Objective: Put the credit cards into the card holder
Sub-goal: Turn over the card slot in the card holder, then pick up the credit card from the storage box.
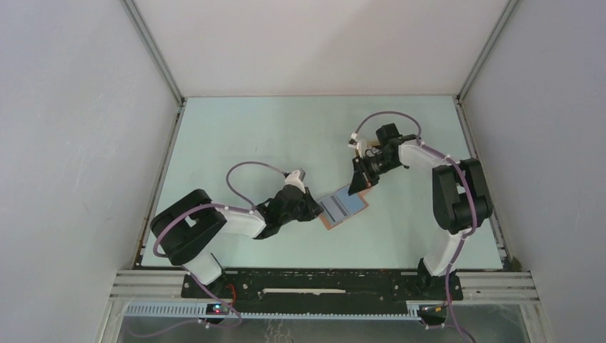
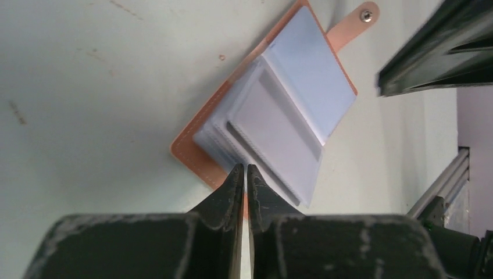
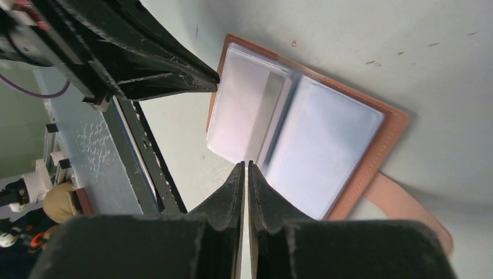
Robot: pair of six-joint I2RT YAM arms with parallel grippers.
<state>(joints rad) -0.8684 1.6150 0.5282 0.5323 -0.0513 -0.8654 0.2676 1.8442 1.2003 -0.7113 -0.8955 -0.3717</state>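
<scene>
Near the middle of the table, somewhat toward its near edge, the card holder lies spread open. Its reddish-brown cover is down and its pale blue-grey sleeves face up. A brown strap with a metal snap sticks out flat from one short side of the cover onto the table.

The left gripper comes in low from the left. Its jaws are clenched almost together, with only a thin slit between them, and its tips are at the edge of the sleeve stack. Whether they nip a sleeve edge cannot be told.

The right gripper reaches in from the far right side. Its jaws are likewise drawn nearly closed, and its tips hang over the edge of one sleeve page. From its own camera I cannot tell whether it touches the page.

In the right wrist view the left gripper's tip comes right up to the holder's brown rim near a corner. A grey strip shows by the fold; I cannot tell if it is a card.
</scene>
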